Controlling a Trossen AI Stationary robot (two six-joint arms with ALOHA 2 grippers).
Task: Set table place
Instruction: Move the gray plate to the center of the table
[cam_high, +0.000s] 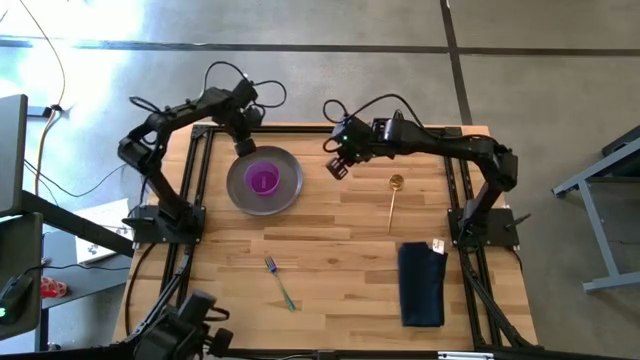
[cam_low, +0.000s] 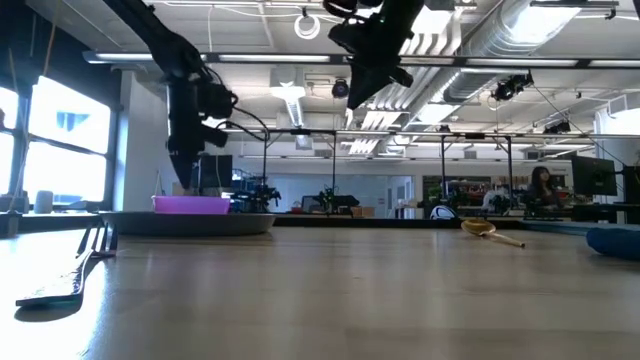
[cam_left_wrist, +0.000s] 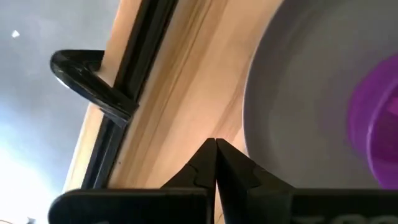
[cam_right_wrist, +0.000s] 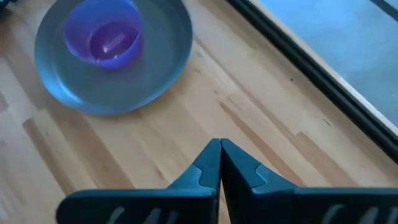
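2 claws, both pinched shut and empty: my right gripper (cam_high: 338, 166) hangs between plate (cam_high: 288, 190) and gold spoon (cam_high: 393, 200), nearer the spoon than my left gripper (cam_high: 245, 146). Its handle runs away toward the napkin (cam_high: 421, 285), so I judge the right should take it.

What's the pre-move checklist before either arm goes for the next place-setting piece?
1. Purple bowl seated inside the grey plate: ok.
2. Left gripper empty: ok, fingers shut on nothing, beside the plate's far rim.
3. Right gripper empty: ok, shut, raised above bare wood between plate and gold spoon.
4. Spoon free to pick: ok, lying alone on the table, nothing touching it.
5. Fork and navy napkin placed by the plate: not ok, both lie apart near the front edge.
6. Napkin fold tidy: cannot tell.
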